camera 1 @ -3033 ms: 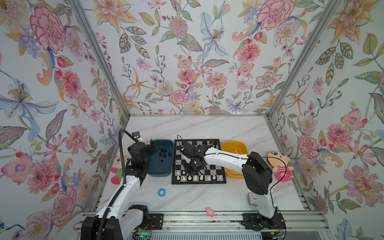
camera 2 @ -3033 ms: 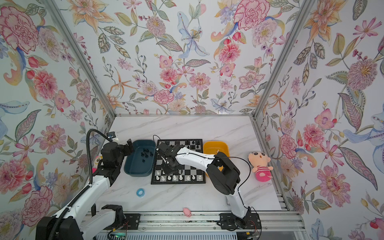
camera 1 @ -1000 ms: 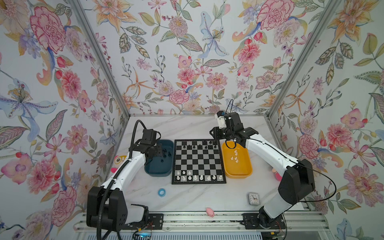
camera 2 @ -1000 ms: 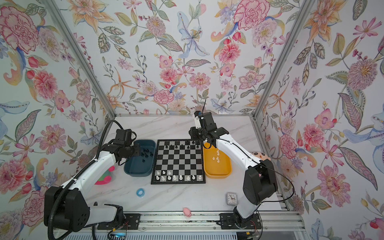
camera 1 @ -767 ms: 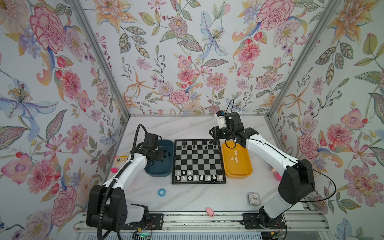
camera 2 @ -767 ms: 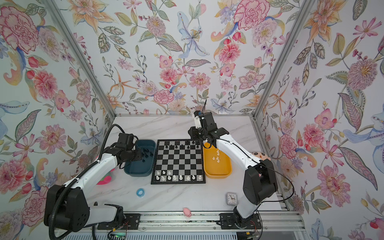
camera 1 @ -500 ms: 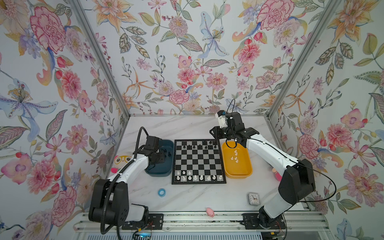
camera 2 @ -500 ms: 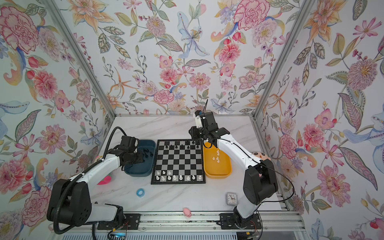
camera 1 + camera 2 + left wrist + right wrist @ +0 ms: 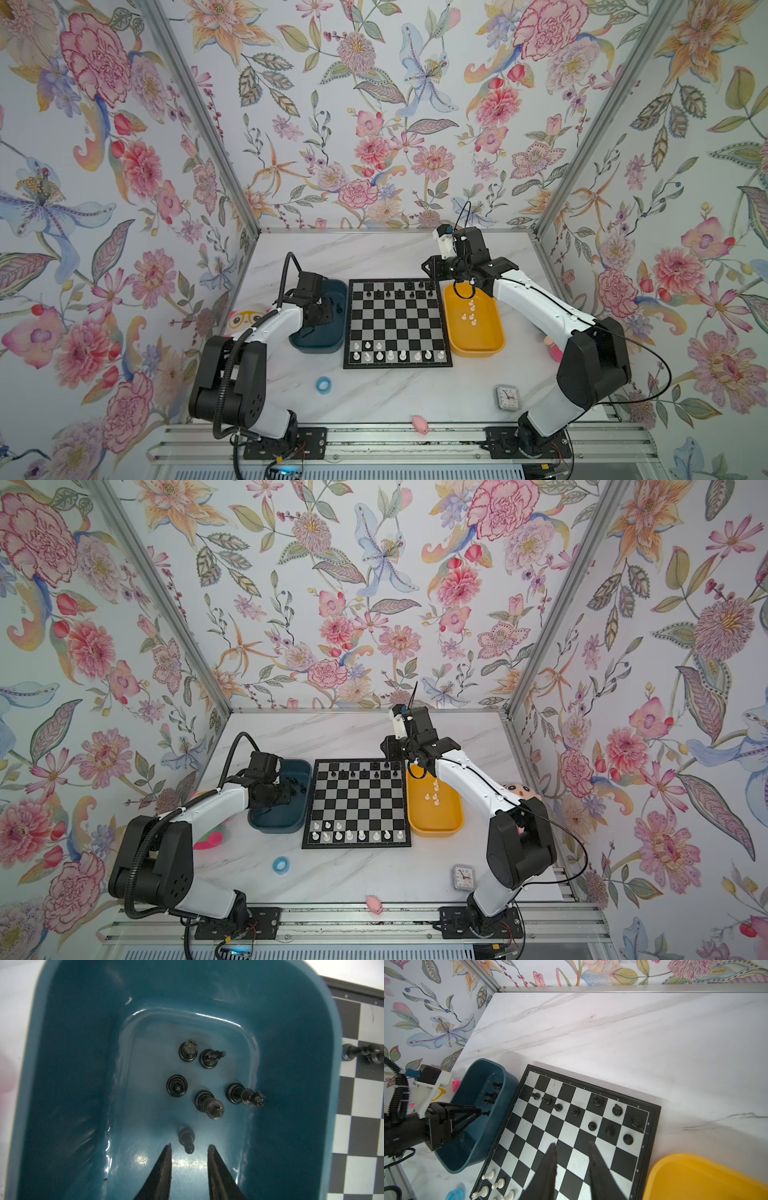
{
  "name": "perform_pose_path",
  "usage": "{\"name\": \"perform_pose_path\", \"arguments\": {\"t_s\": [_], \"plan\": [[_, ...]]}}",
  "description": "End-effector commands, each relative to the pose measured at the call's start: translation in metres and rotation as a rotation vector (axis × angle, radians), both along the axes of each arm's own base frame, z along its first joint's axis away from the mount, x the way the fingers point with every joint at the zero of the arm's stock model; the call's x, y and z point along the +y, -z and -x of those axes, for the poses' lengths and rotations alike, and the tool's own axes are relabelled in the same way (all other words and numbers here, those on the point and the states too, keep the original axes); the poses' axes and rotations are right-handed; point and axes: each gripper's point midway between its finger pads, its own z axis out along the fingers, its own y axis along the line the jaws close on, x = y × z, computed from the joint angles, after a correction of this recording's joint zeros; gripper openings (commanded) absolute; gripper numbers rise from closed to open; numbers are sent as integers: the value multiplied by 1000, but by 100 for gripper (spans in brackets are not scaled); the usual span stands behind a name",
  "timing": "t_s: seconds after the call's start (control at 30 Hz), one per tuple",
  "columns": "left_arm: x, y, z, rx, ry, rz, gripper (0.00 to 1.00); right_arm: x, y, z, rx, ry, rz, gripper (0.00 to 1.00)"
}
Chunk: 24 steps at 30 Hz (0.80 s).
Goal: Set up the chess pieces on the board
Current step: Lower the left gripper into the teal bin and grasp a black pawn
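The board (image 9: 397, 324) lies mid-table, with several black chess pieces (image 9: 409, 291) on its far rows and white ones (image 9: 395, 353) on its near rows. My left gripper (image 9: 189, 1145) is down inside the teal bin (image 9: 291, 1064), open. The head of an upright black pawn (image 9: 186, 1137) sits just between the fingertips (image 9: 168, 1147), with a gap on each side. Several more black pieces (image 9: 205, 1101) stand in the bin. My right gripper (image 9: 572, 1144) hovers over the board's far right corner (image 9: 652, 1118), open and empty. Loose white pieces (image 9: 471, 311) lie in the yellow bin (image 9: 478, 349).
A blue tape ring (image 9: 323, 384), a small clock (image 9: 507, 397) and a pink toy (image 9: 419, 424) lie on the near part of the marble table. Plush toys sit by the left wall (image 9: 245, 320) and behind the right arm (image 9: 552, 349). Floral walls enclose three sides.
My left gripper has sunk into the teal bin and its jaws have narrowed around the black pawn. My right arm, over the board three seconds ago, has held still for the last second.
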Motion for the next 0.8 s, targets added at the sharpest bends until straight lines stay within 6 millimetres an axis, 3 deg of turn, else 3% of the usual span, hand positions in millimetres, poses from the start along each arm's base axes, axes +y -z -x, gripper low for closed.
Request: {"name": "perform_pose_path", "arguments": {"t_s": [0.0,0.17,0.2,0.37,0.77], "plan": [[-2,6,-3,-6,-2,-5,31,-4,0,0,-2,11,-4,28],[-1,8,-7,-11,-5,-12,28,-4,0,0,-1,12,-5,28],[0,19,-5,20,-6,-19,27,-4,0,0,-2,13,-4,28],[1,27,-3,44,-9,-23,25,-4,2,2,4,13,-5,28],[1,29,-3,45,-13,-26,15,-4,4,2,13,16,-7,28]]}}
